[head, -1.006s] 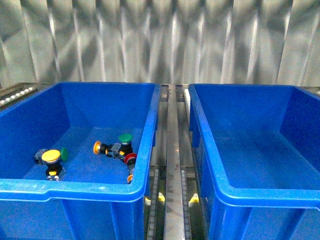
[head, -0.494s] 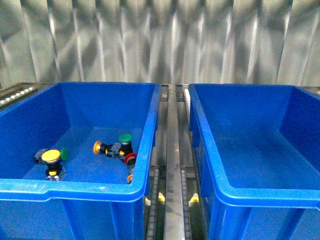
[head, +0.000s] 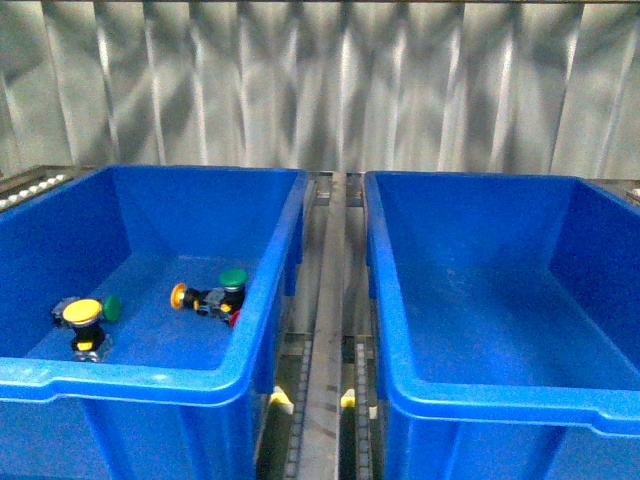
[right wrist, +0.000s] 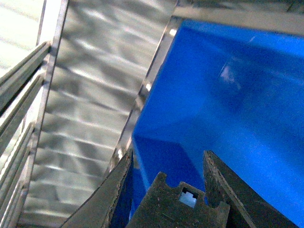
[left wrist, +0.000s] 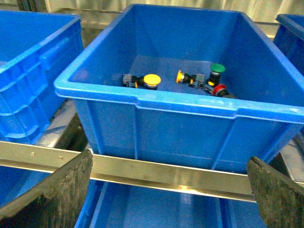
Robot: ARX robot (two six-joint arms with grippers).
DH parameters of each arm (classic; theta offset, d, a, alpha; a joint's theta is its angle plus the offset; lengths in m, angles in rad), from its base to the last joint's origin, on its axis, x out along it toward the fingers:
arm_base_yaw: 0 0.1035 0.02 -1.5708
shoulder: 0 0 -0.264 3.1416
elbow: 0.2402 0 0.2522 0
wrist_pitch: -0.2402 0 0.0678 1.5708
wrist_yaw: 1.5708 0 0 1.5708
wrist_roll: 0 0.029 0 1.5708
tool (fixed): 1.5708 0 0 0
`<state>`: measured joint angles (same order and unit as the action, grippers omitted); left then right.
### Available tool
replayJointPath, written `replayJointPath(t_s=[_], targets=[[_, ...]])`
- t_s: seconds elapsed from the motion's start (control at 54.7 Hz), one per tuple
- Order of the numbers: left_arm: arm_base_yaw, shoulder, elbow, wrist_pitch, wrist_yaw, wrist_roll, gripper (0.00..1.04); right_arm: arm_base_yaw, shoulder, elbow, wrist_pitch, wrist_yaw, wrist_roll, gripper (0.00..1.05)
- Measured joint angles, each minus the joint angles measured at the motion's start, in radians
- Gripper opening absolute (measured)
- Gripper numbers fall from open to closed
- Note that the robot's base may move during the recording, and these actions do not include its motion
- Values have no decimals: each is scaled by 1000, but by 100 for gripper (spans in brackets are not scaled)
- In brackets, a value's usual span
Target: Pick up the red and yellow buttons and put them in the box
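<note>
Front view: two blue bins stand side by side with a metal rail (head: 325,300) between them. Neither arm is seen in this view.

Left bin (head: 140,380): every visible button is on its floor.
- One yellow button (head: 82,312) lies near the left wall, with a green button (head: 112,307) just beside it.
- A second yellow button (head: 178,296) lies on its side nearer the middle. It is clustered with another green-capped button (head: 233,278) and the red button (head: 236,318).
- The red cap is half hidden by the bin's rim in the front view and is seen plainly in the left wrist view.

Right bin (head: 480,400): no button is seen inside. It is judged to be the destination box.

Left gripper (left wrist: 169,161): the fingers are spread wide with nothing between them. It is held outside the left bin, facing the bin's near wall and well apart from the buttons.

Right gripper (right wrist: 168,156): the fingers are apart and a dark button is held between them. A blue bin interior is seen beyond it, judged to be the right bin.

Progress: nothing is judged to have been placed. At least two yellow buttons and one red are to be transferred, and the green ones are to be left. One grasp is made. The red button, close to the bin wall and touching its neighbours, is expected to be the awkward one.
</note>
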<state>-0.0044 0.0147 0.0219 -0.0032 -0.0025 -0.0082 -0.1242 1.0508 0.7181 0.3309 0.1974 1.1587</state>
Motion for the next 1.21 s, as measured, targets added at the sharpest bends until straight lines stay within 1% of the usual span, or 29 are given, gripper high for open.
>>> replayJointPath(t_s=[0.274,0.348,0.402,0.476,0.53,0.585,0.622,0.713,0.787,0.878,0.988,1.207], targets=[[0,0,0,2,2,0,97,-107,4,-10,1,-11,-13,36],[0,0,0,2,2,0,97,-142,40,25,-11,18,-93,36],[2,0,0,3,7,1,97,-183,102,84,-11,48,-209,36],[2,0,0,3,6,1,97,-236,176,149,-32,75,-304,36],[2,0,0,3,3,1,97,-267,237,219,-50,72,-399,36],[2,0,0,3,3,1,97,-288,322,327,-99,46,-517,36],[2,0,0,3,4,1,97,-299,378,388,-140,25,-566,36],[2,0,0,3,2,1,97,-334,559,562,-270,11,-721,36],[2,0,0,3,3,1,97,-343,677,680,-367,-6,-809,36],[2,0,0,3,3,1,97,-347,772,784,-461,-24,-860,36],[2,0,0,3,3,1,97,-357,902,924,-586,-2,-909,36],[2,0,0,3,3,1,97,-376,1090,1118,-723,17,-968,36]])
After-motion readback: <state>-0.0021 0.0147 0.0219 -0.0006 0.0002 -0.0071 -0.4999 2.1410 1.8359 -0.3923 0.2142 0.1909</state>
